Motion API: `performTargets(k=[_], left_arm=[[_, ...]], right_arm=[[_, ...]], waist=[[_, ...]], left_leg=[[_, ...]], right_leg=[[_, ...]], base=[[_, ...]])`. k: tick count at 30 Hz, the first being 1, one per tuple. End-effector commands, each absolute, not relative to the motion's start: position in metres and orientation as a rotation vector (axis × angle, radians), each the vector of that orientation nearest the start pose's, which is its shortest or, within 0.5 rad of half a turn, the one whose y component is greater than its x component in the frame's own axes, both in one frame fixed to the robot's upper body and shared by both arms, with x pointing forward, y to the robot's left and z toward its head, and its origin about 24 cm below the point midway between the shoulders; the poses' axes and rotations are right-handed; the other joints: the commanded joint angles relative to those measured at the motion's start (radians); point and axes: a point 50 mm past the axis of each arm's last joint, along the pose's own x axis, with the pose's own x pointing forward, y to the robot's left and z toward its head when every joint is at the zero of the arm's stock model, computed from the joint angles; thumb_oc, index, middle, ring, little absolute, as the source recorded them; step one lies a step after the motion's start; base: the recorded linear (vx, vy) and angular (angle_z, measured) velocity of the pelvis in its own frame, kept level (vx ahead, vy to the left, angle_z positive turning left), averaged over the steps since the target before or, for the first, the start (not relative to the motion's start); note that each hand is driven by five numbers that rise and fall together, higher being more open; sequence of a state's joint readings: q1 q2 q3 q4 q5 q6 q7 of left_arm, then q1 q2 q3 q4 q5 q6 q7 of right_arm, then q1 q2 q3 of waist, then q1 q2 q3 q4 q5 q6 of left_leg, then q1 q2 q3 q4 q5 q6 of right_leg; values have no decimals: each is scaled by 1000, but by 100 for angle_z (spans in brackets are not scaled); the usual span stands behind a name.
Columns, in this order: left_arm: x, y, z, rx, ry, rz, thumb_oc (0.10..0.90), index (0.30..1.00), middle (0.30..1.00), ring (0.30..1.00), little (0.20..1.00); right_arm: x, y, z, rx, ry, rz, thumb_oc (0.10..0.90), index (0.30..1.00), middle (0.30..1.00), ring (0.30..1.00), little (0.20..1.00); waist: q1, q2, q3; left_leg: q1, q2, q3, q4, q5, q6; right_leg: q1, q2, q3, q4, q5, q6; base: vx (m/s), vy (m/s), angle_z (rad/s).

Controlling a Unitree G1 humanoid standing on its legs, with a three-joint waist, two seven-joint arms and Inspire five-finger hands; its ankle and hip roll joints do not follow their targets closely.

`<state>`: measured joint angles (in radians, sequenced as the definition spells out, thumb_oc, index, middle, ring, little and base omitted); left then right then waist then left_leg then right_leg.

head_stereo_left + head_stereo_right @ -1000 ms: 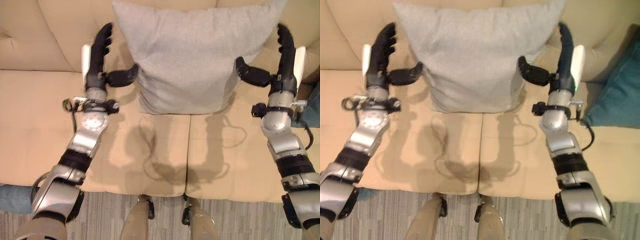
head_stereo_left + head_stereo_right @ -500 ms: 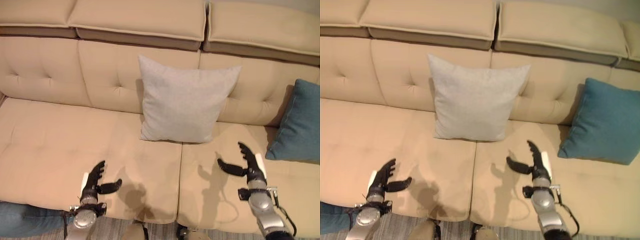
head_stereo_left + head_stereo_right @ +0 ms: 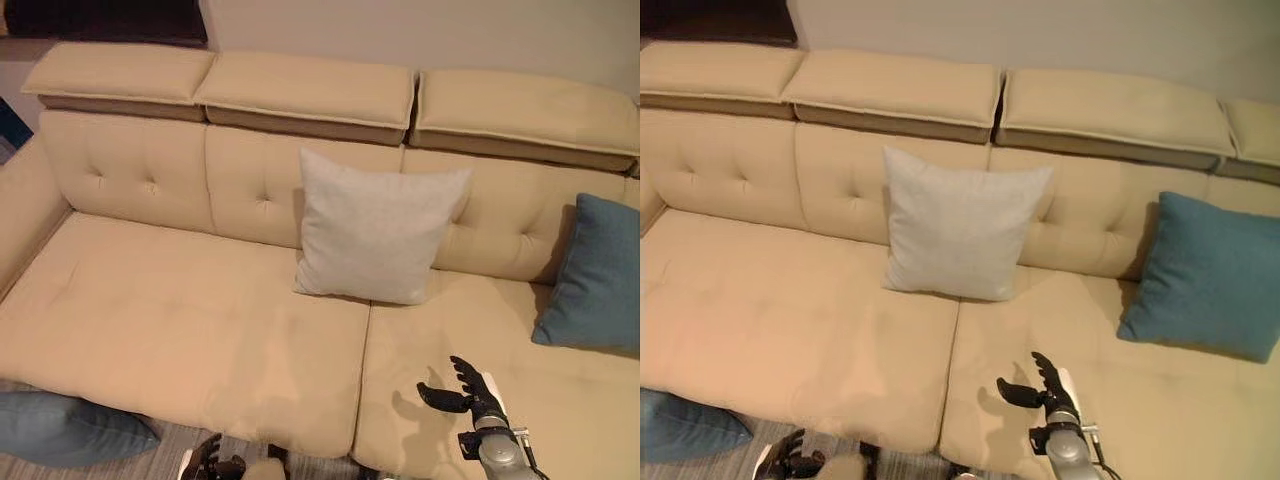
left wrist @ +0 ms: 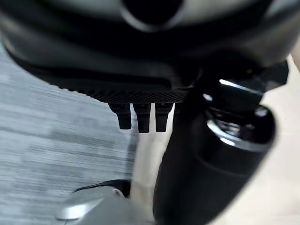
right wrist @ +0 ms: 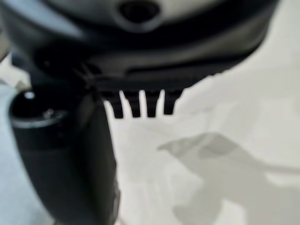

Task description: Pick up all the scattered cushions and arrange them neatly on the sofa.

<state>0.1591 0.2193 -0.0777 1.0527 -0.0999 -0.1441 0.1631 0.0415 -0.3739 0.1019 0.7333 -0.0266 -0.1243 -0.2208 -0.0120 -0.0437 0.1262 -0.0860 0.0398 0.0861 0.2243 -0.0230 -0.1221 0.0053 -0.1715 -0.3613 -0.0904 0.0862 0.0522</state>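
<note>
Nearest, at the bottom edge of the head views, the left hand [image 3: 212, 464] sits low over the striped grey floor [image 3: 180, 440], just in front of the sofa's front edge; its fingers are spread and straight, holding nothing. To its left a blue cushion [image 3: 60, 428] lies on the floor, tucked against the front of the seat [image 3: 180, 320], with its outer end cut by the view's edge.

The right hand [image 3: 470, 392] hovers over the front part of the right seat cushion [image 3: 1160, 400], fingers straight and fanned, thumb standing out to the side, empty. Its shadow falls on the beige fabric just beside it. The right wrist view shows the same splayed fingers [image 5: 140, 104] over bare upholstery.

Between the hands and the backrest, the seat is a wide, bare stretch of beige, split by one seam running front to back. The whole left seat cushion is free up to the armrest [image 3: 22, 205] at the left edge.

Farther back, a light grey cushion [image 3: 372, 225] stands upright against the tufted backrest [image 3: 160, 180], straddling the seam, its lower edge on the seat. Well apart, to the right, a teal cushion [image 3: 1205, 275] leans against the backrest near the sofa's right end, tilted slightly. Four headrest pads [image 3: 305, 90] line the top, with the wall [image 3: 420, 30] behind.
</note>
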Motion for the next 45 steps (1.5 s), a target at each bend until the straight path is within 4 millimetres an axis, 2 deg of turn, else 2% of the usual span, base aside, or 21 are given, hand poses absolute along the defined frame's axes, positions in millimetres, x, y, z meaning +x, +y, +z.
performTargets(k=[1, 4, 7, 9, 10, 11, 12, 13, 14, 16, 19, 20, 22, 25, 27, 30, 33, 34, 37, 40, 45], left_arm=[[101, 240, -144, 300, 949, 209, 800, 900, 900, 900, 900], [106, 239, -144, 313, 941, 199, 800, 900, 900, 900, 900], [122, 237, -139, 335, 898, 180, 800, 900, 900, 900, 900], [127, 238, -138, 348, 889, 171, 800, 900, 900, 900, 900], [129, 242, -138, 379, 899, 165, 800, 900, 900, 900, 900], [129, 244, -138, 398, 905, 159, 800, 900, 900, 900, 900], [128, 249, -137, 430, 915, 153, 800, 900, 900, 900, 900], [122, 251, -140, 440, 943, 153, 800, 900, 900, 900, 900], [119, 252, -140, 440, 953, 152, 800, 900, 900, 900, 900], [118, 261, -138, 456, 957, 178, 800, 900, 900, 900, 900], [122, 263, -135, 449, 936, 196, 800, 900, 900, 900, 900], [127, 263, -133, 436, 915, 217, 800, 900, 900, 900, 900], [134, 262, -131, 421, 892, 229, 800, 900, 900, 900, 900], [148, 256, -126, 383, 838, 246, 800, 900, 900, 900, 900], [152, 249, -127, 364, 829, 240, 800, 900, 900, 900, 900], [150, 244, -129, 362, 839, 221, 800, 900, 900, 900, 900], [132, 240, -138, 376, 908, 186, 800, 900, 900, 900, 900], [132, 240, -138, 376, 908, 186, 800, 900, 900, 900, 900], [125, 238, -142, 375, 938, 174, 800, 900, 900, 900, 900], [126, 235, -142, 384, 935, 153, 800, 900, 900, 900, 900], [117, 240, -145, 389, 974, 163, 800, 900, 900, 900, 900]], right_arm=[[206, -272, -67, -516, 499, -232, 800, 900, 900, 900, 900], [205, -271, -73, -541, 537, -218, 800, 900, 900, 900, 900], [202, -269, -83, -561, 604, -200, 800, 900, 900, 900, 900], [201, -265, -87, -579, 628, -173, 800, 900, 900, 900, 900], [202, -258, -91, -578, 646, -152, 800, 900, 900, 900, 900], [202, -255, -92, -580, 653, -136, 800, 900, 900, 900, 900], [199, -253, -96, -582, 670, -121, 800, 900, 900, 900, 900], [191, -253, -102, -567, 700, -121, 800, 900, 900, 900, 900], [188, -253, -103, -559, 709, -124, 800, 900, 900, 900, 900], [181, -250, -109, -517, 729, -135, 800, 900, 900, 900, 900], [185, -247, -107, -512, 715, -128, 800, 900, 900, 900, 900], [190, -246, -104, -518, 699, -122, 800, 900, 900, 900, 900], [193, -247, -102, -519, 689, -126, 800, 900, 900, 900, 900], [197, -254, -97, -537, 675, -143, 800, 900, 900, 900, 900], [196, -259, -97, -551, 686, -156, 800, 900, 900, 900, 900], [192, -264, -99, -559, 709, -167, 800, 900, 900, 900, 900], [179, -269, -104, -554, 746, -185, 800, 900, 900, 900, 900], [179, -269, -104, -554, 746, -185, 800, 900, 900, 900, 900], [173, -270, -107, -540, 767, -194, 800, 900, 900, 900, 900], [166, -269, -112, -534, 799, -200, 800, 900, 900, 900, 900], [168, -256, -117, -542, 812, -153, 800, 900, 900, 900, 900]], waist=[[-9, -11, -11], [-19, -5, -11], [-16, -13, 3], [-9, -21, 13], [-8, -24, 41], [-11, -23, 52], [-7, -25, 51], [3, -20, 40], [7, -18, 34], [24, -33, -5], [38, -45, -9], [47, -48, -10], [48, -44, -4], [56, -19, 28], [54, -9, 48], [43, -14, 53], [15, -35, 30], [13, -35, 28], [-11, -37, 11], [-30, -29, -4], [-8, -43, -13]], left_leg=[[107, -33, 1, -16, -150, 41], [142, -50, 7, -85, -176, 58], [148, -88, -31, -140, -173, 85], [148, -103, -59, -157, -167, 97], [132, -100, -76, -150, -151, 112], [122, -98, -80, -152, -141, 119], [94, -98, -89, -154, -116, 129], [73, -88, -104, -171, -84, 136], [69, -83, -112, -176, -75, 135], [1, -73, -164, -195, -11, 119], [-22, -70, -169, -206, 8, 105], [-60, -48, -164, -205, 38, 82], [-85, -35, -167, -204, 60, 68], [-139, 1, -183, -227, 135, 31], [-165, 9, -173, -231, 161, 28], [-155, 16, -122, -213, 136, 42], [-78, 21, -27, -101, 22, 47], [-82, 20, -29, -102, 24, 48], [5, 40, 70, -96, -30, 48], [45, 44, 152, -146, -28, 50], [66, 7, 101, -210, -25, 67]], right_leg=[[-99, 27, -12, 12, 8, 88], [-126, 10, -18, 24, 35, 102], [-178, -25, 0, 33, 91, 135], [-194, -37, 12, 37, 101, 148], [-222, -46, 90, 88, 108, 168], [-237, -36, 150, 119, 97, 169], [-217, -15, 207, 157, 47, 151], [-185, 25, 239, 230, -16, 123], [-168, 45, 254, 258, -46, 116], [-83, 128, 323, 323, -134, 100], [-30, 126, 321, 230, -164, 82], [-19, 131, 316, 163, -179, 66], [-27, 139, 319, 150, -180, 61], [-34, 160, 283, 136, -194, 44], [-39, 155, 247, 144, -195, 37], [-48, 136, 204, 144, -182, 31], [-47, 86, 107, 112, -148, 26], [-50, 85, 105, 111, -146, 26], [-35, 57, 30, 96, -126, 33], [-21, 38, -52, 84, -106, 47], [-7, 23, -69, 110, -101, 57]], base=[[-102, 102, 58], [-129, 117, 38], [-230, 148, 5], [-307, 95, -9], [-394, 63, -9], [-506, 32, -11], [-420, -11, 6], [-360, -34, 35], [-281, -86, 70], [-328, -254, 45], [-173, -199, 92], [-269, -307, 32], [-196, -200, -7], [-222, -171, 44], [-228, -96, 83], [-196, -55, 75], [-200, -36, 95], [-69, 7, 114], [-64, 46, 86], [-39, 101, 112], [26, 154, 61]])
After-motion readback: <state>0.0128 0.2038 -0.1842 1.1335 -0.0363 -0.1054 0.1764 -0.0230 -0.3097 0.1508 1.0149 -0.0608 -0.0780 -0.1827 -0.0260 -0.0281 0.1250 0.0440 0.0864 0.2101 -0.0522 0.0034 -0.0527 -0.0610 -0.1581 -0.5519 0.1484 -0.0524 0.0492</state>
